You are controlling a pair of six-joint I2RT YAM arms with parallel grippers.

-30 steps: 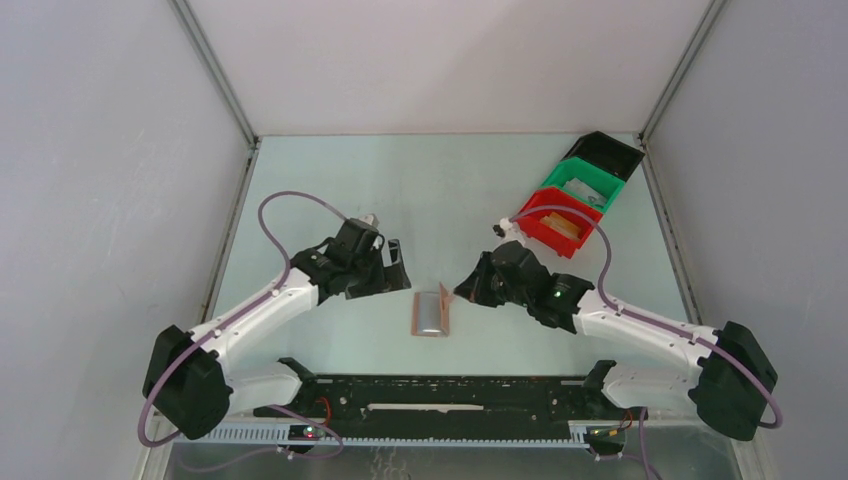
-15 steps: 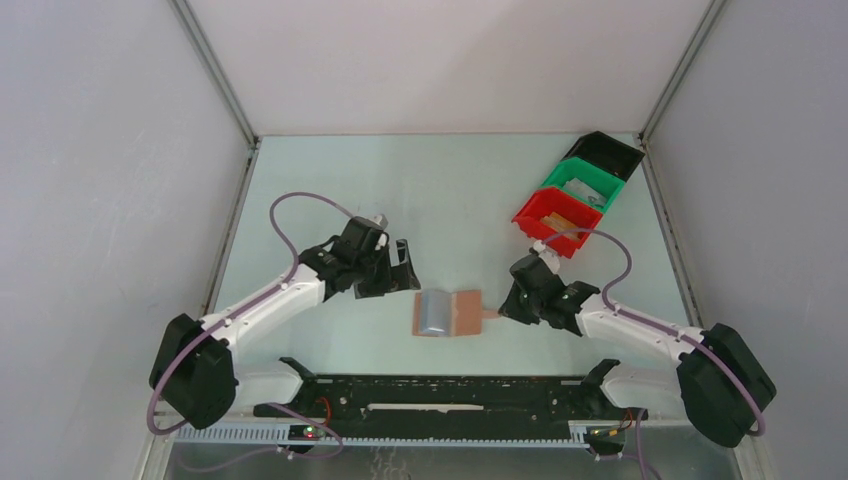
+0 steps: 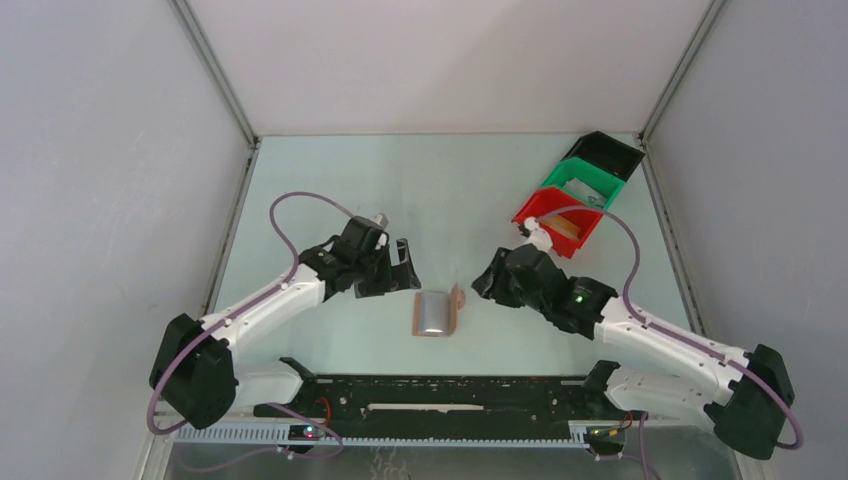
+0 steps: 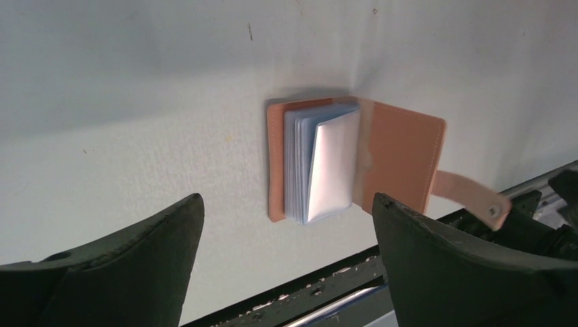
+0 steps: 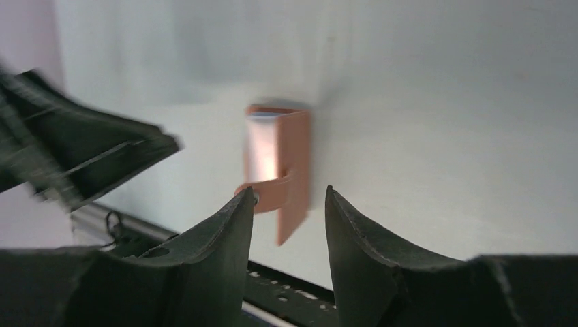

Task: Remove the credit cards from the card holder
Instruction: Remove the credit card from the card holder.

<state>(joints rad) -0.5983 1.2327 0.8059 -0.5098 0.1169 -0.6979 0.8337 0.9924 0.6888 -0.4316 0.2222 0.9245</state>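
A: Two pairs, both empty: left fingers [image 4: 123,266] spread wide, right fingers [image 5: 204,252] parted. Card holder [image 3: 437,314] on worktop [image 3: 330,190] between them, cover [image 4: 402,160] half-up.
B: We risk it flopping shut over the credit cards [image 4: 327,163].

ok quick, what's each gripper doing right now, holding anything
Left gripper: open, holding nothing.
Right gripper: open, holding nothing; the wallet is just ahead of it.

No text, label, brand, number or sign is showing legibly anywhere, whether on the card holder [image 4: 403,158], the credit cards [image 4: 326,167] inside it, or the bins [image 3: 535,225] at the surface's [image 3: 400,190] far right corner.
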